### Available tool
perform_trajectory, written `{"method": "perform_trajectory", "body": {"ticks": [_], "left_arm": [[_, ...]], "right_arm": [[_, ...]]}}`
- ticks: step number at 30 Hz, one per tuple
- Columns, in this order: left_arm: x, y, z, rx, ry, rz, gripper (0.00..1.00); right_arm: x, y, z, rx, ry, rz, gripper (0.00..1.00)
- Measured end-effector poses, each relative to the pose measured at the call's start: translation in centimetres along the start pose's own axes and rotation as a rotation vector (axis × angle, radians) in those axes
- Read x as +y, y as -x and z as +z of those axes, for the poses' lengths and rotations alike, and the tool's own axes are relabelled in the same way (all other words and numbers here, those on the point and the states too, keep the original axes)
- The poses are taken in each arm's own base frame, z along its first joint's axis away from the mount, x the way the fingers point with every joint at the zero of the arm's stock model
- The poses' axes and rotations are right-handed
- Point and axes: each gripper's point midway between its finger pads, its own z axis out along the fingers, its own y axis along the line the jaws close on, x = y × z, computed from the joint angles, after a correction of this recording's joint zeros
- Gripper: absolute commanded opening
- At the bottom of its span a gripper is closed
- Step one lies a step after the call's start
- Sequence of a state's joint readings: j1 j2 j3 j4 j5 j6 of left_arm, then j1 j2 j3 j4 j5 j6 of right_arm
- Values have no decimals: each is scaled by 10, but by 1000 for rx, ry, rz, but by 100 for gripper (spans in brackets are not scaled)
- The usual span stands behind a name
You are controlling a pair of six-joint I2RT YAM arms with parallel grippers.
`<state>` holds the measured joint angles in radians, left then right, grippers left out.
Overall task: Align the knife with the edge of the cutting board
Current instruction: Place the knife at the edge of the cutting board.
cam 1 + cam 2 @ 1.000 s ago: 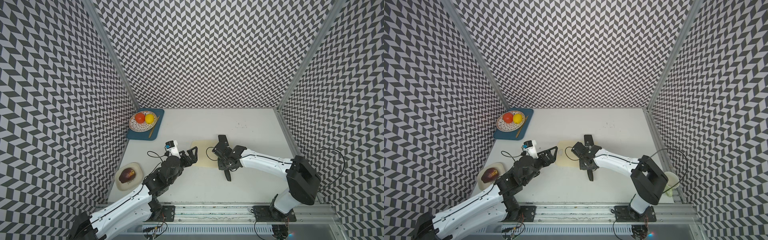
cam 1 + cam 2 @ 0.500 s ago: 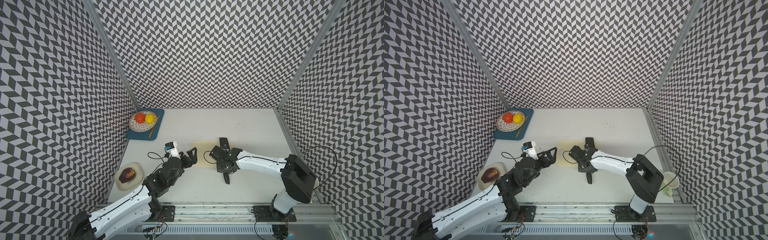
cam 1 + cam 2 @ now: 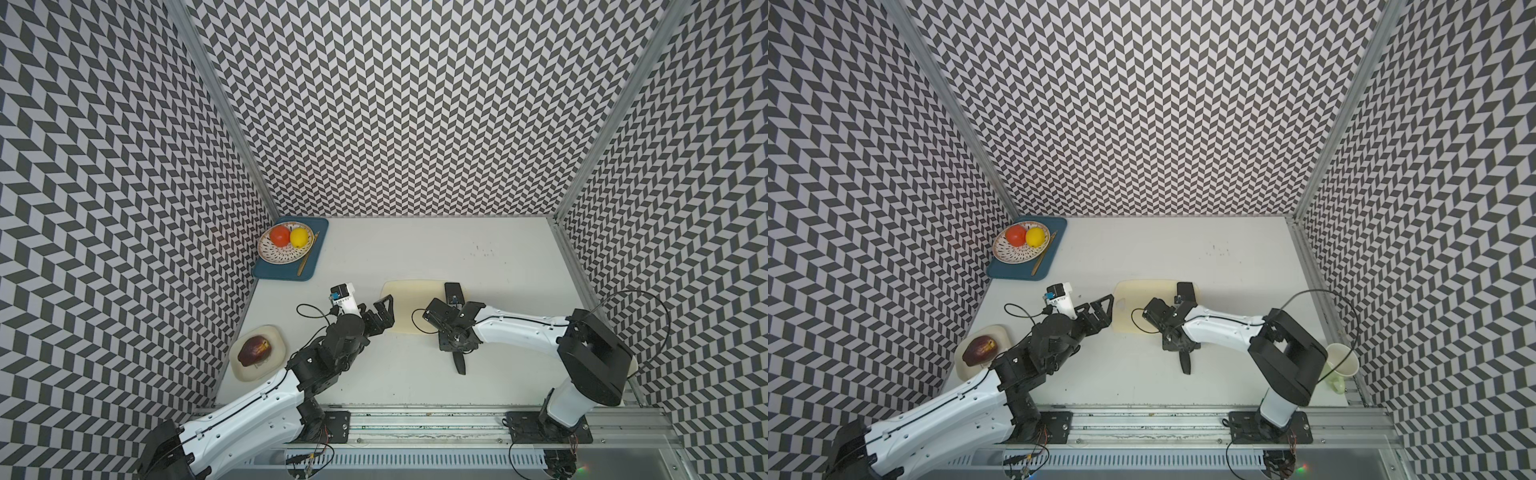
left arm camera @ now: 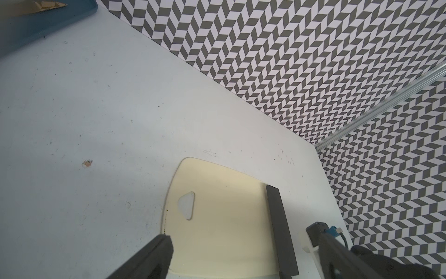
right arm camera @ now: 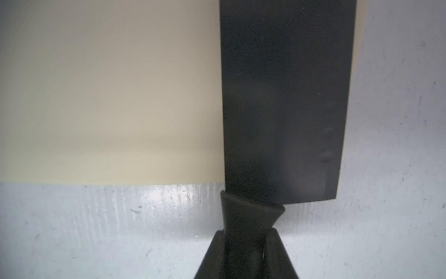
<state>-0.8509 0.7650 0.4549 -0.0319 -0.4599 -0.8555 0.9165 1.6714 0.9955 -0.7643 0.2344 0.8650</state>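
Note:
The cream cutting board (image 3: 409, 307) (image 3: 1133, 305) lies flat mid-table. The black knife (image 3: 453, 289) (image 3: 1185, 289) runs along the board's right edge, its broad blade (image 5: 284, 96) covering that edge and its handle (image 3: 459, 365) sticking out past the near edge over the table. My right gripper (image 5: 247, 239) (image 3: 455, 337) is shut on the knife's handle just behind the blade. At the board's left short end, by the triangular hole (image 4: 187, 205), my left gripper (image 4: 245, 244) (image 3: 380, 309) stands open and empty.
At the back left stands a dark blue tray (image 3: 274, 272) carrying a plate with a tomato and a lemon and a thin golden utensil. A cream dish (image 3: 272, 368) with a dark red fruit sits front left. A pale green cup (image 3: 1343, 368) stands at the right edge.
My right gripper has turned and drawn the knife a little toward the table's front, so the blade lies straighter along the board's right edge. The left arm has hardly moved.

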Motion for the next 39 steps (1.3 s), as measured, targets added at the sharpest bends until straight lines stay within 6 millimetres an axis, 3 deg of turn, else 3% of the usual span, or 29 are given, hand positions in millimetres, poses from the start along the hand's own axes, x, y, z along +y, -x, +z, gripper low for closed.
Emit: {"method": "perform_trajectory", "body": {"ticks": [13,22,25,33,39], "left_arm": [[0,0,0,1,1,3,100],[0,0,0,1,1,3,100],[0,0,0,1,1,4,100],[1,-2,1,5,5,9,100],[2,-2,2,4,10,15,100]], "right_arm": [[6,1,12,4,5,4,17],[7,2,12,2,7,14,30],[7,2,12,-2,11,21,42],[8,3,11,-6,19,28,59],[11,11,-4,-34,50,34,76]]}}
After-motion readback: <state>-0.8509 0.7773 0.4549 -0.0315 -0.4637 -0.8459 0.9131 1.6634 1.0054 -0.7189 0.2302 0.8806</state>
